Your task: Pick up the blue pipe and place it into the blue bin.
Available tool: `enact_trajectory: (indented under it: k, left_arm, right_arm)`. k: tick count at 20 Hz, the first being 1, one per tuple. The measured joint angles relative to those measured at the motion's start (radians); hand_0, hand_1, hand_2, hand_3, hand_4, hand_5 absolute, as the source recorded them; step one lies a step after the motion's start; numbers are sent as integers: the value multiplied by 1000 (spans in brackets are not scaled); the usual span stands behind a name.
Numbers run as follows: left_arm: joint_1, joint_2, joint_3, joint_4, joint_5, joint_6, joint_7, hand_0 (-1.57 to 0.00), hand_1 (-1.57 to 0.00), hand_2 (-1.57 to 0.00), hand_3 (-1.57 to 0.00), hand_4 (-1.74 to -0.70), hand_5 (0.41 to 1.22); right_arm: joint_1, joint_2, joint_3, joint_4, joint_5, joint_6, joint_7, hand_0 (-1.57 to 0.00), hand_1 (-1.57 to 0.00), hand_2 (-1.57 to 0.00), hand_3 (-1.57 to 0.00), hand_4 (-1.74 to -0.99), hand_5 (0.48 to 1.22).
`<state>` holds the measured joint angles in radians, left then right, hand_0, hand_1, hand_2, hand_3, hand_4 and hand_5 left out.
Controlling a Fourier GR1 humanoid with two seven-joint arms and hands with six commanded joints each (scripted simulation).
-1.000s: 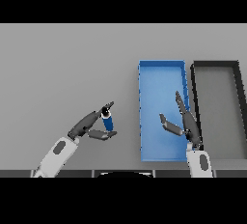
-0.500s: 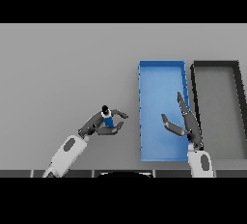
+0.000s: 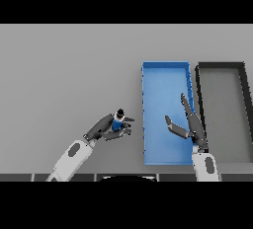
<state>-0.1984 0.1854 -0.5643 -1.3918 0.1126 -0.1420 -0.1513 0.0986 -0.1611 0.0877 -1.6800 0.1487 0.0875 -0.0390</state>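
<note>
Left hand [image 3: 109, 127], lower centre-left of frame, has its fingers curled round the blue pipe [image 3: 117, 124]; a dark end of the pipe pokes out above the fingers. Whether it is lifted clear of the grey table [image 3: 64, 75] I cannot tell for sure from this angle, though it looks carried, not resting.

Pipe is near the left wall of the blue bin [image 3: 165, 70] but outside it, not over the opening.

Right hand [image 3: 190, 125] sits over the lower right part of the blue bin, fingers straight and spread, holding nothing, idle.

Black bin [image 3: 221, 66] at far right, just beside the blue one, not part of the job.

Progress, my read: grasp done, carry partway. Left to do: bring the pipe right, over the bin wall, and release inside. Placement not yet done.
</note>
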Motion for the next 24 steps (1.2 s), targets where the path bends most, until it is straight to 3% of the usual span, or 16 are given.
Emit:
enact_trajectory:
  k: [3,8,12,17,23,24]
  left_arm:
    - [-3,-11,-11,-62,8,3,-38,-1517,-1524,-1529,-1447,-1714,1204]
    - [-67,-29,-14,-133,31,1,32,-1553,-1556,-1557,-1449,-1723,1215]
    - [-79,-31,-26,-186,23,-14,99,-1564,-1565,-1565,-1443,-1727,1219]
    - [-76,-41,-25,-198,2,-16,152,-1569,-1569,-1569,-1442,-1730,1219]
    - [-55,-47,-16,-204,-9,-33,146,-1570,-1570,-1571,-1440,-1730,1220]
    - [-57,-52,-13,-202,-13,-32,146,-1571,-1571,-1571,-1441,-1730,1221]
  right_arm:
    - [-4,-3,-5,3,-7,5,-7,1,1,1,1,-1280,663]
    - [-14,0,8,16,32,-14,8,1,1,1,1,-1275,683]
    - [13,-1,10,13,34,-12,-41,1,1,1,1,-1273,688]
    - [-23,5,-1,58,-19,31,-36,1,1,1,1,-1259,688]
    - [-45,6,-12,114,-69,85,-102,1,1,1,1,-1215,669]
    - [-49,1,-26,101,-129,127,-123,1,1,1,1,-1225,647]
